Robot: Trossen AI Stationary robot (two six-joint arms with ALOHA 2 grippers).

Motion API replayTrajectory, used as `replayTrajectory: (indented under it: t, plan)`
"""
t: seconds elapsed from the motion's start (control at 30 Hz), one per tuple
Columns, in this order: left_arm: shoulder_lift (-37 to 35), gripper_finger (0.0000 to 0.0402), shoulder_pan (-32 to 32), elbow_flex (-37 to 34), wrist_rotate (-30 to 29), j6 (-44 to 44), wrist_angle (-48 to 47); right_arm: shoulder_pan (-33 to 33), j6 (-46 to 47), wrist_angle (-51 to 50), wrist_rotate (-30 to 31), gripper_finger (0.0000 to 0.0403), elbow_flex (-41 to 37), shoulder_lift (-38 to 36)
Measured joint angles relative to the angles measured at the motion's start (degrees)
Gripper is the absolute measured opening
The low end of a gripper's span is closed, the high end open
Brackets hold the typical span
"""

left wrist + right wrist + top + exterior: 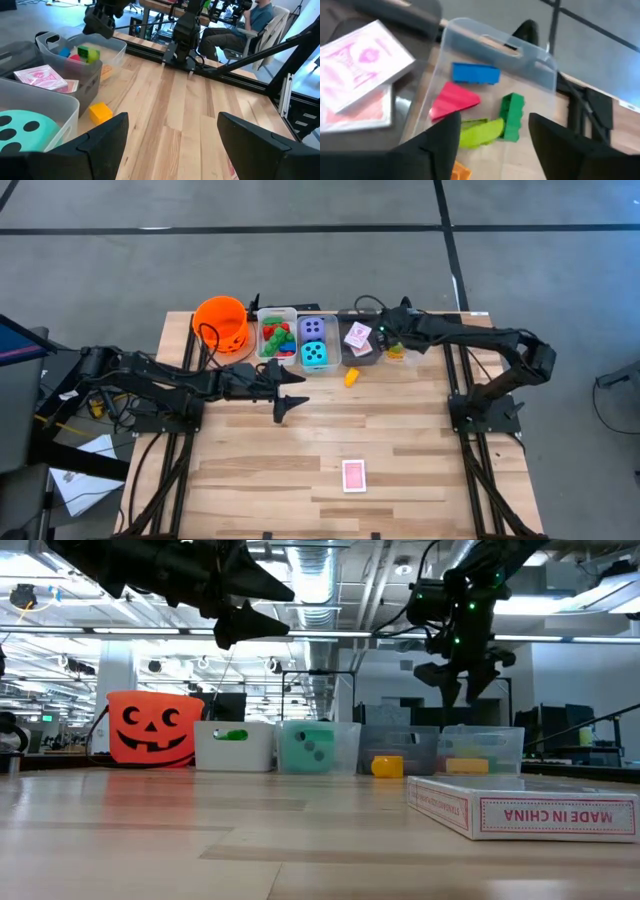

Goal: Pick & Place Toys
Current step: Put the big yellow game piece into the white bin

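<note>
Fingers of the right gripper (492,145) are spread wide and hold nothing, hung above a clear bin (520,45). Between and just beyond them, inside that bin, are seen a blue brick (476,73), a pink wedge (454,100), a green studded brick (512,116) and a curved lime piece (481,132), all glossy hard plastic.

The left gripper (170,145) is likewise parted wide and empty, held well above pale wood planks (170,100). A yellow brick (100,112) lies loose on the wood just off one of its fingers; the teal die (20,131), matte with dark round dots, sits binned beside it.

Sorting is judged mostly done: bricks, both dice and some pink-backed cards (357,334) are binned. Left out: the yellow brick and one boxed card deck (354,475), flat and rectangular, well apart from both grippers.
</note>
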Motion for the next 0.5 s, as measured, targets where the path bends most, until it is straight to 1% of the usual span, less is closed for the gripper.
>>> replayTrajectory:
  t: [0.07, 0.13, 0.3, 0.4, 0.5]
  plan:
    - [0.00, 0.0298, 0.00, 0.00, 0.00, 0.00, -0.02, 1.03, -0.85, 0.42, -0.96, 0.0244, -0.01, 0.00]
    - [0.00, 0.0298, 0.00, 0.00, -0.02, 0.00, -0.02, 3.82, -1.16, 1.79, -0.83, 0.0258, -0.38, 0.00]
    - [0.00, 0.0298, 0.00, 0.00, -0.02, 0.09, -0.04, 15.57, -2.14, 7.20, -0.02, 0.0267, -1.95, 0.02]
    - [0.00, 0.0298, 0.00, 0.00, -0.02, 1.38, -0.04, 23.86, -0.80, 11.44, 2.90, 0.0268, -3.12, 0.04]
    - [0.00, 0.0298, 0.00, 0.00, -0.02, 1.57, -0.02, 31.57, 3.66, 13.59, 7.60, 0.0268, -3.32, 0.04]
